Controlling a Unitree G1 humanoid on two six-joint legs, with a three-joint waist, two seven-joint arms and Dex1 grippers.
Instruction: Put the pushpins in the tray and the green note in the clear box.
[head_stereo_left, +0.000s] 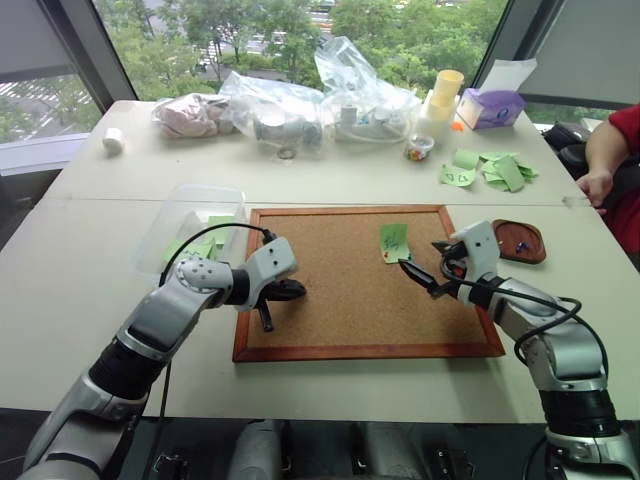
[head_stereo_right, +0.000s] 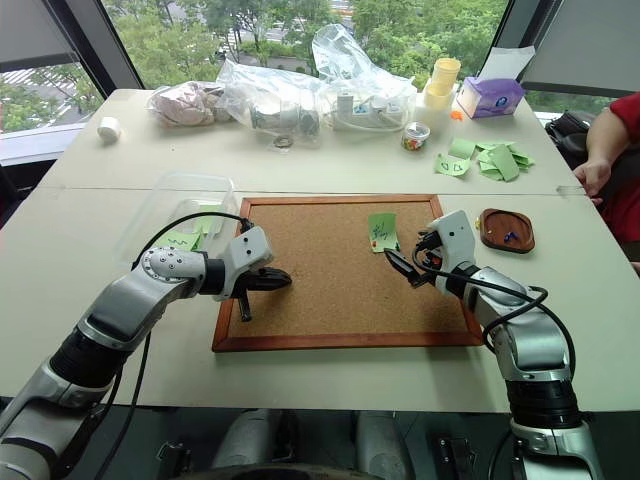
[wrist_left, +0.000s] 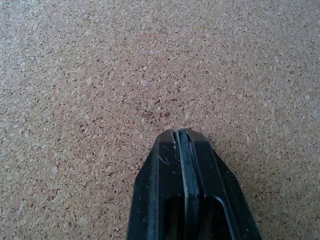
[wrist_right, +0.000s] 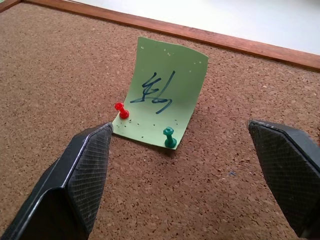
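The right gripper (wrist_right: 182, 165) is hanging just above the cork board (head_stereo_left: 340, 300) near its right edge, with its 2 fingers (wrist_right: 82, 170) standing wide apart and nothing between them, and it is facing the green note (wrist_right: 162, 100). The green note is lying on the cork board toward the far right part, with its far edge curling up off the cork; 2 pushpins are sticking in its near edge, a red pushpin (wrist_right: 121, 110) at 1 corner and a green pushpin (wrist_right: 169, 136) near the other. The left gripper (wrist_left: 182, 150) is resting low over the near left part of the cork board, with its 2 fingers pressed together and gripping nothing. The tray (head_stereo_left: 520, 241) is sitting on the table (head_stereo_left: 120, 230) just beyond the cork board's right edge, and small pins are lying in it. The clear box (head_stereo_left: 190, 215) is standing against the cork board's left edge with green slips inside. Farther from the cork board, a bunch of loose green slips (head_stereo_left: 490, 170) is lying toward the far right of the table, clear plastic bags (head_stereo_left: 300, 105) are sitting along the far side, and a person's hand (head_stereo_left: 596, 185) is resting at the right edge.
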